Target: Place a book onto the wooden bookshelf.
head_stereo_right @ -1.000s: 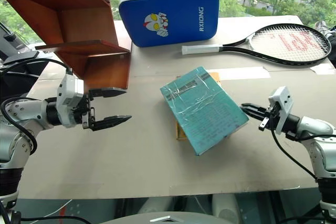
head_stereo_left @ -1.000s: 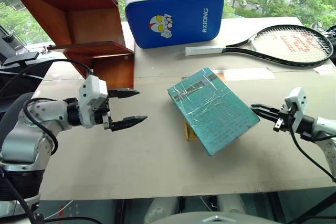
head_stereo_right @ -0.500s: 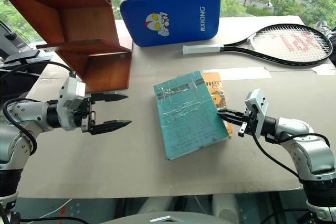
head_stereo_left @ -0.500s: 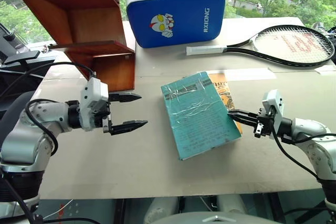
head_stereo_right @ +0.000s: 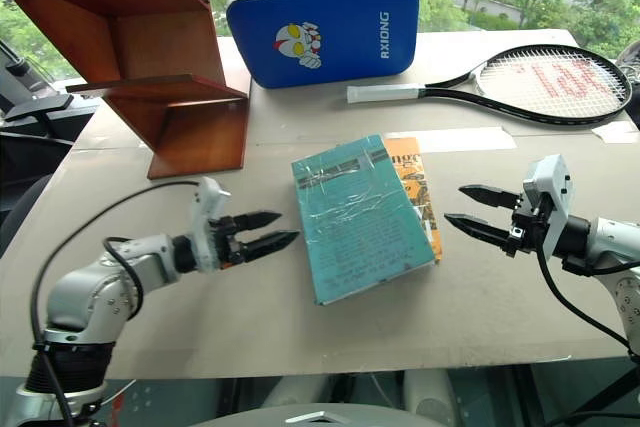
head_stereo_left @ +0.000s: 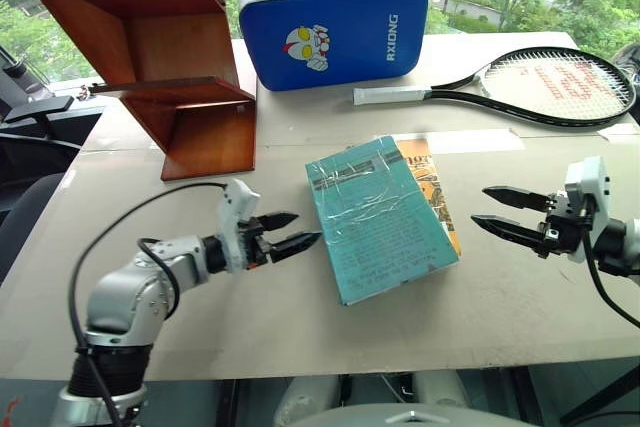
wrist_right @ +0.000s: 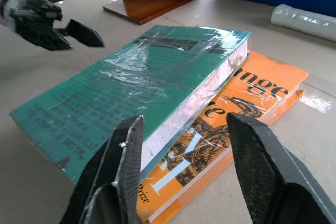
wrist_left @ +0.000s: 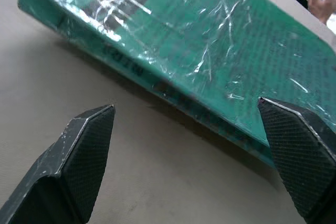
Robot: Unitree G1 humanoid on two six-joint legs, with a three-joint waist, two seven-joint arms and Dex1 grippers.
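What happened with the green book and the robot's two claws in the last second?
The right gripper pushed the book round and left, partly off the yellow-orange book, and backed off open. The left gripper dropped toward the book's near edge, open. Bookshelf, blue case, racket unchanged.

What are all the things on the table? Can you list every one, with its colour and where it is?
book: one, teal-green, mid-table, lying partly on the orange book.
orange book: one, yellow-orange, under the teal one, sticking out on the right.
wooden bookshelf: one, reddish-brown, far left.
padded case: one, blue with a cartoon figure, standing at the back.
racket: one, black frame, white grip, back right.
table: one, beige.
left gripper: black fingers, open, just left of the book.
right gripper: black fingers, open, right of both books.
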